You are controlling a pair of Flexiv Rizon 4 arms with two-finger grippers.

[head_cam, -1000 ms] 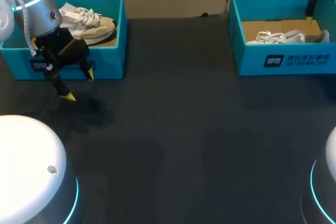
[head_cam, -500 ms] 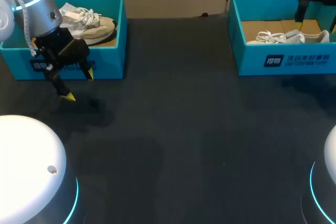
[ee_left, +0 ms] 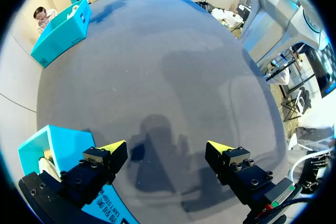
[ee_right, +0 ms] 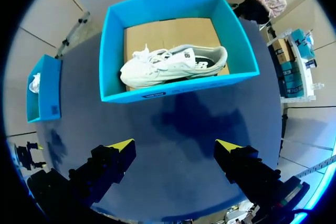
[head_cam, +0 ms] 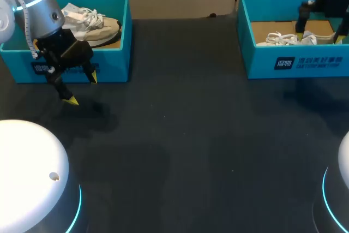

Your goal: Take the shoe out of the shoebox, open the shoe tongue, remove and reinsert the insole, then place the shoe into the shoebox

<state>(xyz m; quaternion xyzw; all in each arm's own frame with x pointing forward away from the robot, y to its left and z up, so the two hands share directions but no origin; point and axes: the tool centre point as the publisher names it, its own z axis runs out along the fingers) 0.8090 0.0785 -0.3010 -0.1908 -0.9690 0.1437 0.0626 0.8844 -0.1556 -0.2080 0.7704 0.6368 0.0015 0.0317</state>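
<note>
The white lace-up shoe [ee_right: 173,65] lies inside the turquoise cardboard shoebox [ee_right: 178,92], ahead of the right hand [ee_right: 176,145], which is released and spread, evidently to straddle it; the left hand [ee_left: 165,148] hangs released over the dark bench [ee_left: 157,66].

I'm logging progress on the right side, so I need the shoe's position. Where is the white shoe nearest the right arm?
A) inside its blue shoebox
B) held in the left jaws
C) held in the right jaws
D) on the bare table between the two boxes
A: the white shoe lies inside the blue shoebox, while the right jaws stand wide open with nothing between them.
</note>
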